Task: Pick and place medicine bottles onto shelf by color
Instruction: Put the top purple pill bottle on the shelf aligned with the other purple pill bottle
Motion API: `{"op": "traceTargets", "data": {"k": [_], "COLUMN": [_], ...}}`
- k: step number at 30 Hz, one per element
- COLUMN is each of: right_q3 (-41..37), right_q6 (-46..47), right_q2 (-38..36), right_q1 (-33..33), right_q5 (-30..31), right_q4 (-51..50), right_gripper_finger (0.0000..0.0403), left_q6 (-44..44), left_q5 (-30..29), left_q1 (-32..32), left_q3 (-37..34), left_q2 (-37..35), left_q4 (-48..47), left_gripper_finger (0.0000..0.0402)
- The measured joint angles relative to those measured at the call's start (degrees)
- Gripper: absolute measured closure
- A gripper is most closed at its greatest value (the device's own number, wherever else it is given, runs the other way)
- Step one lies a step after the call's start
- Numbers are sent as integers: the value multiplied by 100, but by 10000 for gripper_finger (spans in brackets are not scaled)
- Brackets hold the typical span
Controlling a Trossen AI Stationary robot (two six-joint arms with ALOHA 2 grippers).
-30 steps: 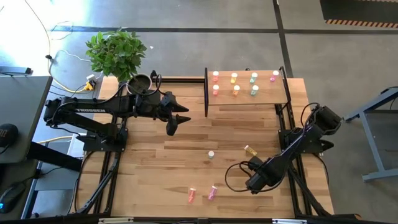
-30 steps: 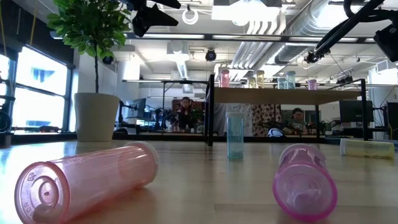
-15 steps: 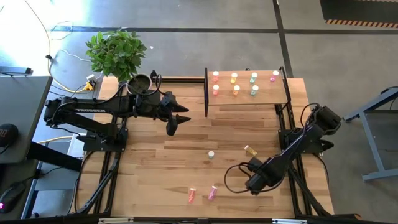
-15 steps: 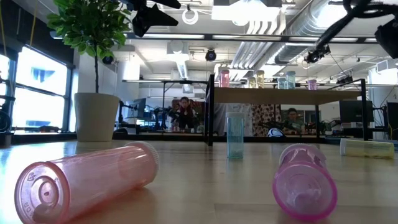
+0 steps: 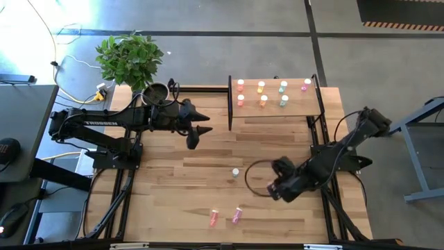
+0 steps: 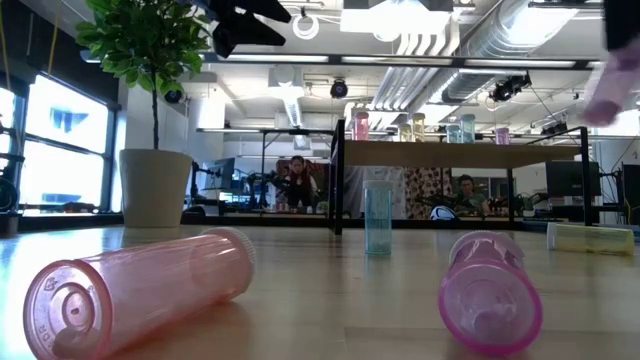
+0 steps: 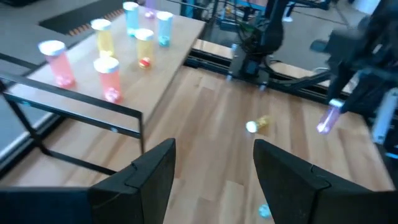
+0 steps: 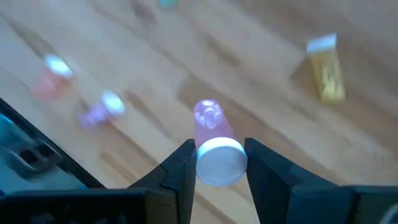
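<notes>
The light-wood table (image 5: 208,187) is seen from above with the flat light-wood shelf on black metal posts (image 5: 274,111) at its far edge, right of centre. Six small medicine bottles are stood on the shelf in two rows, arranged in columns by colour, and a single magenta-capped one (image 5: 307,84) is at the right end, with open board just in front of it.

The right gripper (image 8: 217,163) is held over the near right part of the table, and its fingers (image 8: 180,168) are clamped on a small translucent magenta bottle with a white cap (image 8: 214,140). The bottle's long axis runs forward between the fingers, cap toward the wrist. The shelf lies away from this gripper, toward the far edge and somewhat right; the carrying path is judged to be free, the black posts at the shelf's sides being the edges to be cleared.

The left gripper (image 7: 211,168) is held raised just left of the shelf's near corner, with its fingers apart and nothing between them.

Still on the table are a pale upright bottle (image 5: 236,171) near the centre, a yellow bottle lying on its side (image 7: 258,124) toward the right, and a pink bottle (image 5: 214,218) and a magenta one (image 5: 236,214) lying near the front edge. The right arm is nearer to all four.
</notes>
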Motion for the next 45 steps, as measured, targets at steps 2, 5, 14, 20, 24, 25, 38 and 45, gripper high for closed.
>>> {"op": "traceTargets", "data": {"k": [2, 5, 14, 20, 24, 25, 38, 45], "right_q3": [118, 407, 1912, 2526, 2759, 2821, 3488, 3621], "right_q6": [-2, -95, -612, -1648, -2569, -2771, -5037, -5974], "right_q2": [-173, -345, -388, -536, -562, -571, -572, -572], "right_q1": [-117, -303, -1034, -1940, -2678, -2867, -5018, -6249], "right_q5": [310, 856, 1774, 1830, 1918, 1942, 1754, 1376], "right_q4": [-141, -479, -2583, -2815, -2830, -2820, -2830, -2830], "right_gripper_finger": [290, 290, 290, 290, 290, 290, 290, 290], "left_q6": [110, 283, 506, 600, 598, 597, 598, 598], "left_q5": [-105, -184, -187, -191, -191, -194, -204, -204], "left_q1": [2, 2, 2, 2, 2, 2, 125, 262], "left_q3": [0, 0, 0, 0, 0, 0, 0, 0], "left_q2": [0, 0, 0, -2, -2, -2, -2, -2], "left_q4": [0, 0, 0, 2, 0, 0, 2, 1], "left_gripper_finger": [194, 194, 194, 194, 194, 194, 194, 194]}}
